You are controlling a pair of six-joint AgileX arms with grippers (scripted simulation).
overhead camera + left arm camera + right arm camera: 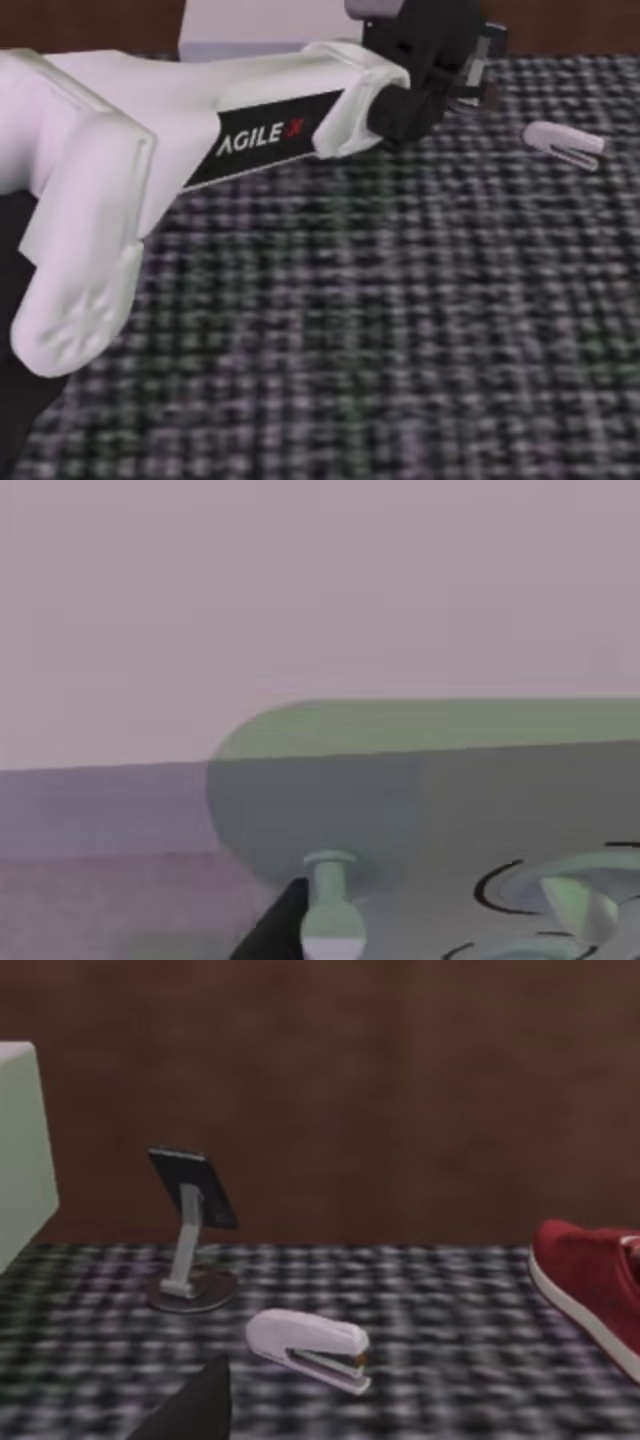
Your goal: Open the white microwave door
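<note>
Microwave (420, 780) knob (560, 895) — left wrist only

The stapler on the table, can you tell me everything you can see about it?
The stapler is small and pale white-lilac, with a rounded top arm over a thinner base and a dark bit at its front end. It looks like smooth plastic. It lies flat and closed on the checked tablecloth, toward the table's far right, alone. Nothing touches it except the cloth; the left gripper is apart from it.

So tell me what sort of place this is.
Probably a simulated test tabletop, not a real kitchen: the left arm reaches over a checked cloth toward a microwave, with a stapler, phone stand and red shoe scattered about.
</note>
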